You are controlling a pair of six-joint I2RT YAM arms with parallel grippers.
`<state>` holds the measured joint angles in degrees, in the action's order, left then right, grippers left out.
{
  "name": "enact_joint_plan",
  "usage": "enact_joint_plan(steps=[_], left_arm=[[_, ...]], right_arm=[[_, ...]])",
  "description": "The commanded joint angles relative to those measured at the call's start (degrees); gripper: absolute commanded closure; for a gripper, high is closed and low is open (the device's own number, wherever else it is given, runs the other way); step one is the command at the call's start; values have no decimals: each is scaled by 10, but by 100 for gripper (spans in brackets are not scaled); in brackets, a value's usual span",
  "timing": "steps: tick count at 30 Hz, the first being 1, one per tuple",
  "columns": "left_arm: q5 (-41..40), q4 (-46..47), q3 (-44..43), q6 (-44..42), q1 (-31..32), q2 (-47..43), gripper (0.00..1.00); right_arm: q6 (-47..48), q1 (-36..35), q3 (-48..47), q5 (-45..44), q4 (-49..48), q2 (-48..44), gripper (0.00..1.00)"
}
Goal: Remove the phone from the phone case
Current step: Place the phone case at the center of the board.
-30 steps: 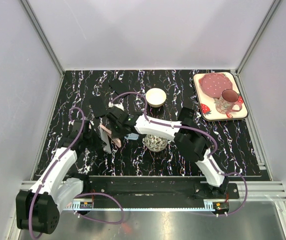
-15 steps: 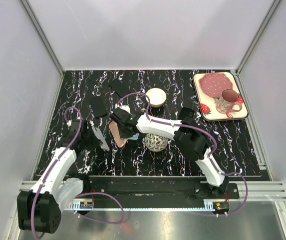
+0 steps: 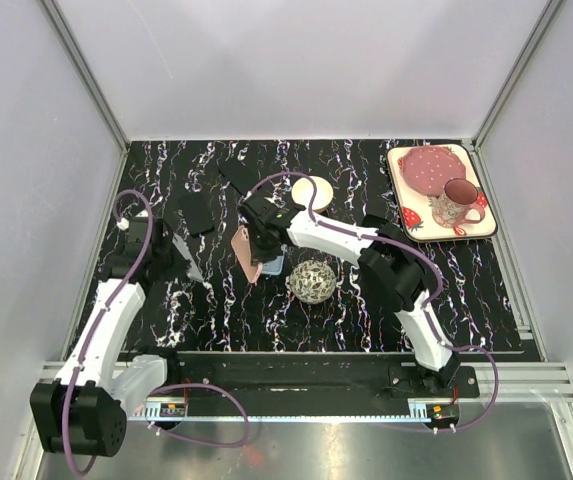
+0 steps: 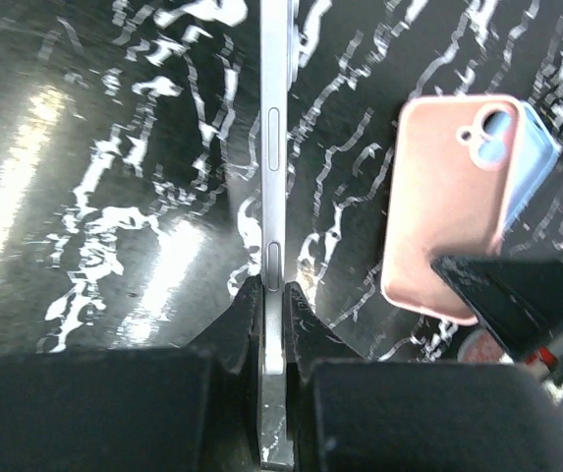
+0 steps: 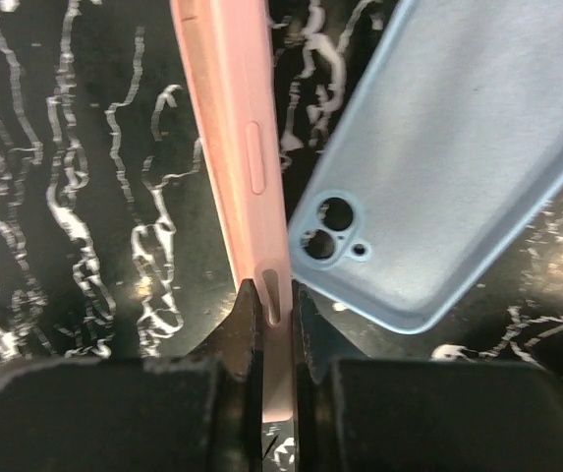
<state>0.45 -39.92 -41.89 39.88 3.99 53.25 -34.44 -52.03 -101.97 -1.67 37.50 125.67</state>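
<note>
While our left tool [image 4: 273, 293] pinches the slim metal-edged phone [image 4: 273, 147], our right tool [image 5: 273, 292] clamps the smooth pink case [image 5: 227, 118] well apart. A matte blue case [image 5: 458, 147] lies just beside it on the marbled surface [image 5: 65, 147].

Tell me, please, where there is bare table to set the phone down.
Free: the right side of the table, nearer than the tray, and the near strip in front of the patterned bowl. Crowded: the middle, around the pink case, blue case and cream bowl.
</note>
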Motion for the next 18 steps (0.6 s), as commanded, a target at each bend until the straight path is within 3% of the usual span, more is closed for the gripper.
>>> enact_joint_plan(steps=[1, 5, 10, 14, 15, 16, 17, 18], left_arm=[[-100, -43, -63, -27, -22, 42, 100], [-129, -68, -72, -27, -63, 64, 100], [-183, -94, -83, -37, -71, 71, 100], [-214, -90, -78, -48, -73, 83, 100], [-212, -89, -78, -50, -73, 91, 100], [-209, -87, -79, -51, -73, 111, 100], [-202, -82, -80, -51, -73, 120, 100], [-199, -79, -84, -49, -73, 131, 100]], right_arm=[[-41, -11, 8, 104, -57, -24, 100], [-65, -41, 13, 131, -81, -3, 100], [-74, -47, 39, 107, -76, -9, 62], [-61, -46, 41, 5, -24, -28, 47], [-53, -46, 37, -13, -13, -35, 37], [-46, -46, 34, -32, -2, -38, 36], [-42, -46, 27, -70, 19, -43, 26], [-41, -45, 26, -89, 28, -52, 25]])
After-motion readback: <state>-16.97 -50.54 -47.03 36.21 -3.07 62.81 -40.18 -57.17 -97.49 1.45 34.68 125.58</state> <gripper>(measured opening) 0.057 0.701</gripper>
